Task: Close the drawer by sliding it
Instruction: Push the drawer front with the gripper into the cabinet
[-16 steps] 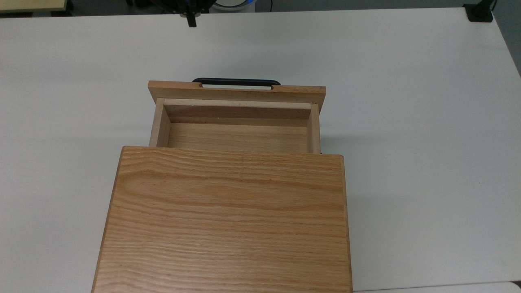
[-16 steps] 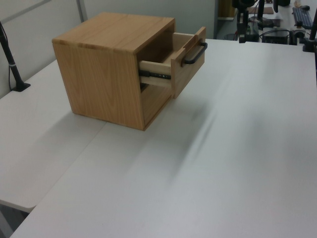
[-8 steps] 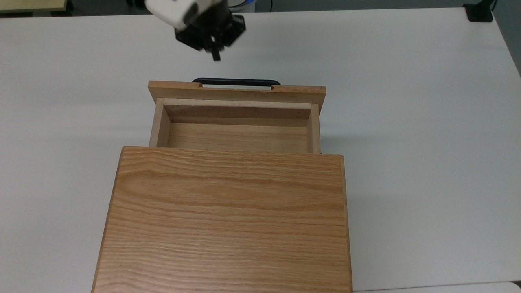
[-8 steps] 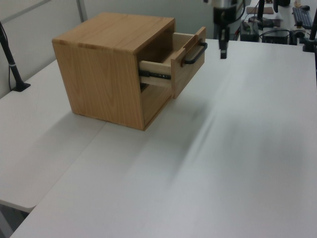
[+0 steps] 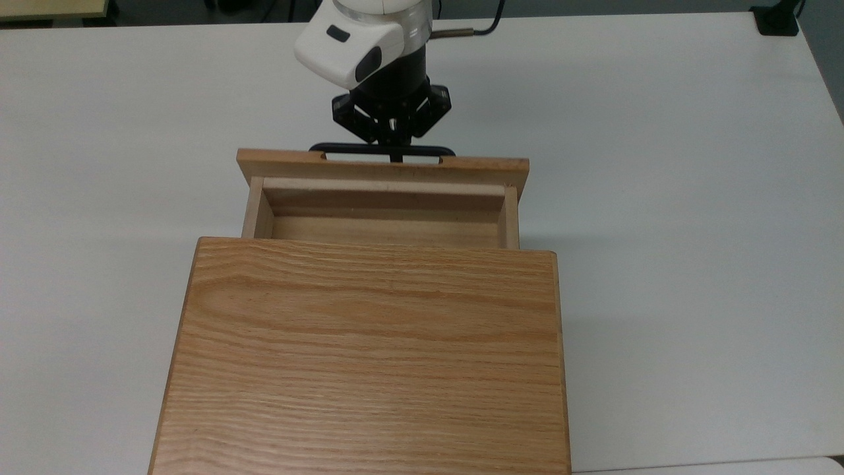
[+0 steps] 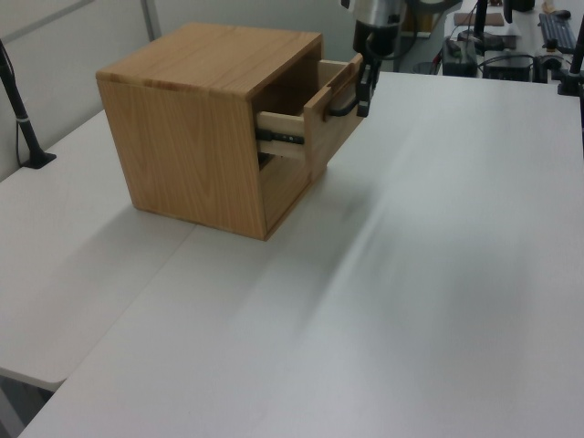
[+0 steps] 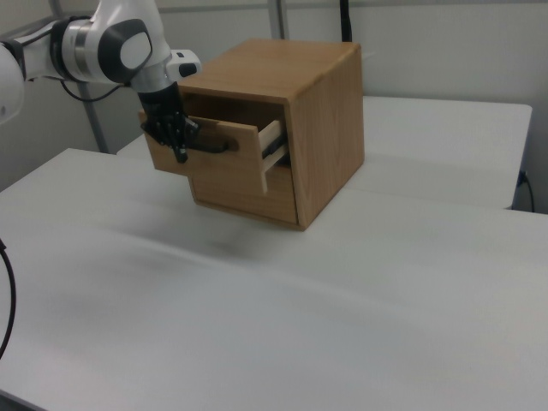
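Black hand [image 5: 394,155], on a white wrist, touching the mid-span of the bar handle [image 5: 343,148]; fingers fully shut. Drawer [image 5: 384,198]: light oak, partly open, projecting from the cabinet [image 5: 369,356] toward the top view's far side; handle's long axis crosswise to the slide, cabinet directly beyond. White table [image 5: 692,198]. Half a second ago the hand hovered clear; the drawer now sits further in.

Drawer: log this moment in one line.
drawer: partly open | gripper: at handle | cabinet: on table
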You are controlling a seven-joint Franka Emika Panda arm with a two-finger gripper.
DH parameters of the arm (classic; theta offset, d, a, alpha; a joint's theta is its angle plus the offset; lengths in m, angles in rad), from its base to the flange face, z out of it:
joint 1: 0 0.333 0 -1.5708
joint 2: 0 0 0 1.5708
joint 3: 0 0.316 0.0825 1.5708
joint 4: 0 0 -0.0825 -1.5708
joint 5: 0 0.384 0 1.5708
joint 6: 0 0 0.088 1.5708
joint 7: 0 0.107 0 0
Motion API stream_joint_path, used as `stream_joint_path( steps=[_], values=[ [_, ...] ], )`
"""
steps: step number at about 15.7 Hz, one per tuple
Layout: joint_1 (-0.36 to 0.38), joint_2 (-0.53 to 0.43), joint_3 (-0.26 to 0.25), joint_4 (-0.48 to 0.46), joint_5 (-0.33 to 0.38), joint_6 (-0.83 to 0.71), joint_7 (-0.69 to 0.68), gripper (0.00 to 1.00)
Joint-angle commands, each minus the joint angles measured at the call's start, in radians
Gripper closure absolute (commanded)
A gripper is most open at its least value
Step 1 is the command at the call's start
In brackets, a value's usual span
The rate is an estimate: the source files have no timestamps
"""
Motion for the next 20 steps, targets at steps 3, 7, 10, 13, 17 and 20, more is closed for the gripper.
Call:
stream_joint_path(
  steps=[3, 7, 10, 13, 17, 20],
  values=[
    [0.018, 0.099, -0.02, 0.07, -0.002, 0.161, 0.09, 1.0],
    [0.018, 0.139, -0.025, 0.095, -0.005, 0.267, 0.102, 1.0],
    [0.019, 0.177, -0.042, 0.127, -0.008, 0.343, 0.141, 1.0],
    [0.032, 0.191, -0.055, 0.13, -0.01, 0.392, 0.142, 1.0],
    [0.038, 0.183, -0.054, 0.12, -0.013, 0.381, 0.138, 1.0],
    [0.032, 0.127, -0.052, 0.085, -0.013, 0.323, 0.127, 0.99]
  ],
)
